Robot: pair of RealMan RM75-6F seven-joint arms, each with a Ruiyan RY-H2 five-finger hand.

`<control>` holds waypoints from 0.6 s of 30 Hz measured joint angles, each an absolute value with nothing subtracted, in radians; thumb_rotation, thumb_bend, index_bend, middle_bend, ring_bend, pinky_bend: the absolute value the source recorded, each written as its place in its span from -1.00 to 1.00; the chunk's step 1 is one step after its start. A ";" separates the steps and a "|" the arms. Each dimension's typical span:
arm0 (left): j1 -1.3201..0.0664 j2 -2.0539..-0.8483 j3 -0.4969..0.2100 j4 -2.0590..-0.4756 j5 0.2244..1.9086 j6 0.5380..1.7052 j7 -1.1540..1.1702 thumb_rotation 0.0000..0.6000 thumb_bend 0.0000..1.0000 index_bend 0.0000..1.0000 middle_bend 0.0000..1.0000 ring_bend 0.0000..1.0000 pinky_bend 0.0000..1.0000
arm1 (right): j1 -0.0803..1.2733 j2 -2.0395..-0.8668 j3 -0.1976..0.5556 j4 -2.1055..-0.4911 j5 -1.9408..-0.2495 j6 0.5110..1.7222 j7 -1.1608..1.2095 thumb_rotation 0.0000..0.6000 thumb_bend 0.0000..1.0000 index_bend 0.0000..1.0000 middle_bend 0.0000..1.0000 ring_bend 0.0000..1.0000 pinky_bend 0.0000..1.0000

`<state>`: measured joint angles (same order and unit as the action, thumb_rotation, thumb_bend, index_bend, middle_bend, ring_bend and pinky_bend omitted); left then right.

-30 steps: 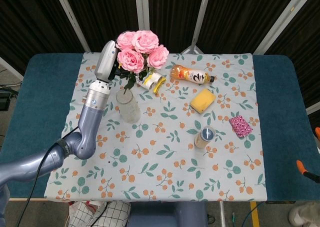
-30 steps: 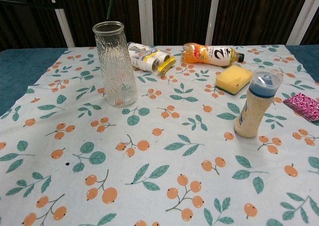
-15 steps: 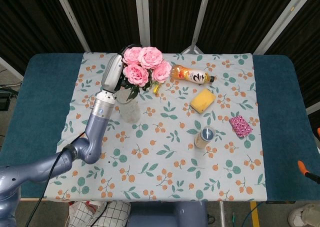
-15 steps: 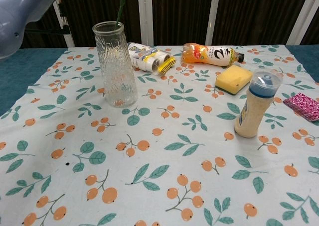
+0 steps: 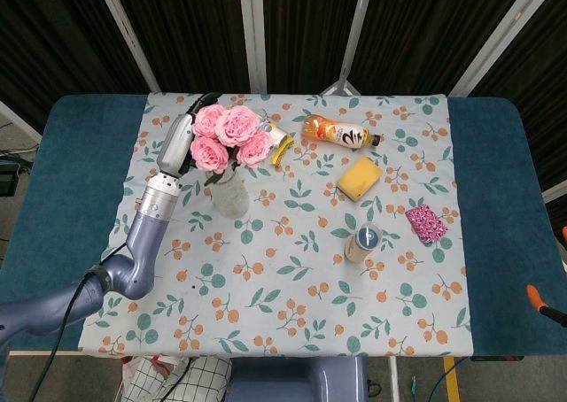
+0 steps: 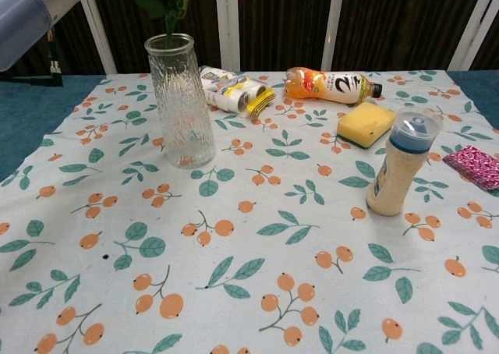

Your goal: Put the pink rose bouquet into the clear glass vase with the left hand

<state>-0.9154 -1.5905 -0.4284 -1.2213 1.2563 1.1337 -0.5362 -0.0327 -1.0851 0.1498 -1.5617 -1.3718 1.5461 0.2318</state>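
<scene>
Overhead, the left hand (image 5: 177, 143) grips ruffled pink roses (image 5: 223, 136) above the ribbed glass vase (image 6: 180, 99).

Bright, even light falls from overhead, so shadows on the counter (image 5: 496, 207) are soft and short. Both views are sharp. The dark curtain (image 6: 281, 19) at 12 o'clock stays dim. Faint glints show on the vase (image 6: 179, 104).
</scene>
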 measured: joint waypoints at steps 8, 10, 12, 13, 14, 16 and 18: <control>-0.864 -1.446 -0.377 -1.359 1.251 1.071 -0.444 1.00 -0.55 -0.70 -0.81 -1.00 -1.00 | -0.034 -1.083 0.149 -1.573 -1.377 1.549 0.231 1.00 -0.38 -0.82 -0.86 -1.00 -1.00; -0.845 -1.401 -0.362 -1.407 1.245 1.060 -0.402 1.00 -0.55 -0.72 -0.82 -1.00 -1.00 | -0.035 -1.081 0.149 -1.579 -1.381 1.553 0.231 1.00 -0.38 -0.82 -0.86 -1.00 -1.00; -0.824 -1.352 -0.348 -1.460 1.234 1.047 -0.371 1.00 -0.56 -0.73 -0.82 -1.00 -1.00 | -0.036 -1.080 0.148 -1.585 -1.383 1.554 0.229 1.00 -0.38 -0.82 -0.86 -1.00 -1.00; -0.814 -1.330 -0.342 -1.483 1.229 1.042 -0.361 1.00 -0.56 -0.73 -0.82 -1.00 -1.00 | -0.036 -1.079 0.148 -1.587 -1.384 1.555 0.228 1.00 -0.38 -0.82 -0.86 -1.00 -1.00; -0.803 -1.307 -0.335 -1.504 1.223 1.038 -0.350 1.00 -0.56 -0.74 -0.82 -1.00 -1.00 | -0.037 -1.078 0.148 -1.589 -1.386 1.557 0.229 1.00 -0.38 -0.82 -0.86 -1.00 -1.00; -0.776 -1.249 -0.316 -1.545 1.208 1.031 -0.312 1.00 -0.55 -0.74 -0.81 -1.00 -1.00 | -0.040 -1.075 0.148 -1.595 -1.390 1.566 0.233 1.00 -0.38 -0.82 -0.86 -1.00 -1.00; -0.749 -1.190 -0.297 -1.591 1.187 1.027 -0.259 1.00 -0.55 -0.74 -0.81 -1.00 -1.00 | -0.043 -1.072 0.147 -1.600 -1.396 1.572 0.237 1.00 -0.38 -0.82 -0.86 -1.00 -1.00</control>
<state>-0.7486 -1.1895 -0.2973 -1.5913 1.1868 1.0269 -0.2591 -0.0431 -1.0723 0.1467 -1.5996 -1.3962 1.5716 0.2372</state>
